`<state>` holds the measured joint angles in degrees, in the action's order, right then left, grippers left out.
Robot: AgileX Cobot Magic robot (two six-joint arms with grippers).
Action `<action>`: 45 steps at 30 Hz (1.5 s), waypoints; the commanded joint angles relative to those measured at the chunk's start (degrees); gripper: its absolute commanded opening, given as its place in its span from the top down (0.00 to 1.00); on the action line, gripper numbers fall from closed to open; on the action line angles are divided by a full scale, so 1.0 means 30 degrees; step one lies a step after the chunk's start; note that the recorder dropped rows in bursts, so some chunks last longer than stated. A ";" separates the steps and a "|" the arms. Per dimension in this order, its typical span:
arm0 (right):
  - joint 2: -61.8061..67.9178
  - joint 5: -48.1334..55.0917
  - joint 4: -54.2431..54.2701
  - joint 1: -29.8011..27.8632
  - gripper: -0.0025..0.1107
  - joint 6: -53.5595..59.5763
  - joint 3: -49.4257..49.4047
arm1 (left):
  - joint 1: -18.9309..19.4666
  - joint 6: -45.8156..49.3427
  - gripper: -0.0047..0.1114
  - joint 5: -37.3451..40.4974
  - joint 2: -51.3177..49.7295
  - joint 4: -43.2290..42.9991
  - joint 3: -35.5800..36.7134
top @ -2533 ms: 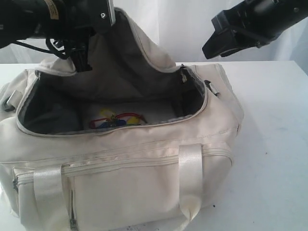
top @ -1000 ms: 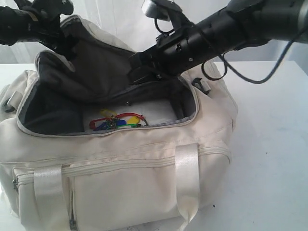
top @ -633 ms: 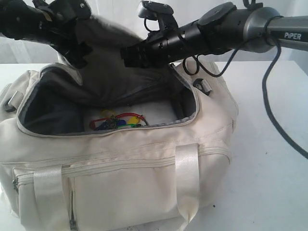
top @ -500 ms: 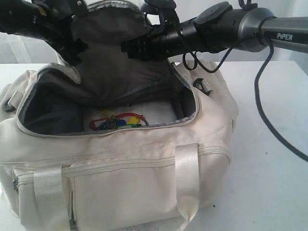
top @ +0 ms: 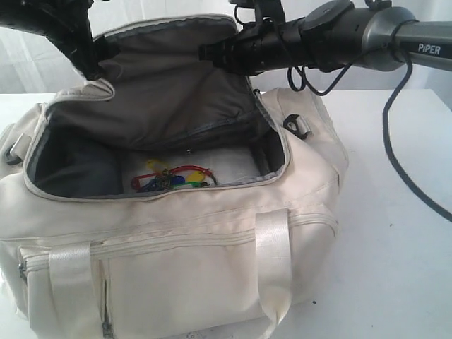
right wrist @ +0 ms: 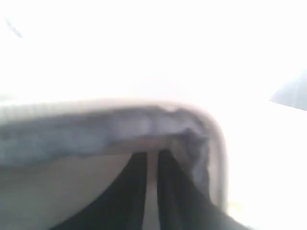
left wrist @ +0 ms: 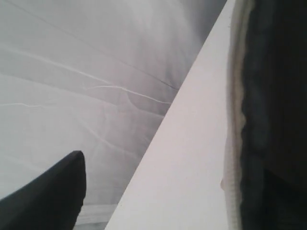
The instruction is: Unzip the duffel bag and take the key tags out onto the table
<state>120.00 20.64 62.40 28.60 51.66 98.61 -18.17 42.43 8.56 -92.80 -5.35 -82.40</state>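
Once your right jaws, pinched shut on the bag flap (top: 169, 92), lifted it higher, the key tags (top: 173, 176) lay reachable; left jaws: cannot tell.

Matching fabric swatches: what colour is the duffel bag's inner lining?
Dark grey lining inside the cream-white duffel bag; the exterior view shows it best.

1. The key tags (top: 173, 176) lie deep inside the duffel bag (top: 212, 268). Its near rim covers their lower part, and the single tags are too small for us to count.
2. The picture's edges cut off the bag's bottom and its left end.
3. The raised flap (top: 169, 85) is behind the tips of the left gripper (top: 92, 53). Its wrist view shows one dark finger (left wrist: 48, 196), cut by the corner, so we cannot tell its grip.
4. Of the right gripper (top: 210, 51), the blurred, washed-out wrist view gives us only two dark fingers (right wrist: 136, 191) close together at the flap's rim.
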 commanded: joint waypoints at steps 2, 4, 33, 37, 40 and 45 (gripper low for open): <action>0.0007 -0.0871 -0.0612 -0.0622 0.89 -0.0197 0.0095 | -0.0096 0.0028 0.26 0.1115 0.0736 -0.0084 -0.0122; 0.0047 -0.0820 -0.0612 -0.0707 0.89 -0.0197 0.0095 | -0.0096 0.0028 0.26 0.0998 0.0858 -0.0385 -0.0122; 0.0071 0.1077 -0.0172 0.1107 0.89 0.0788 0.0095 | -0.1605 -0.1663 0.08 0.4532 0.1218 0.5925 -0.0122; 0.0071 0.0645 -0.0172 0.1107 0.89 0.0788 0.0095 | -0.1642 -0.1585 0.08 0.5782 0.2082 0.5962 -0.0122; 0.0071 0.0472 -0.0172 0.1107 0.89 0.0788 0.0095 | -0.1642 -0.1230 0.08 0.6378 0.2992 0.5962 -0.0122; 0.0071 0.0254 -0.0172 0.1107 0.89 0.0788 0.0095 | -0.1642 -0.1195 0.08 0.7945 0.4687 0.6241 -0.0122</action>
<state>120.45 22.06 61.62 31.99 53.25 98.61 -22.67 38.58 28.02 -81.91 11.87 -82.40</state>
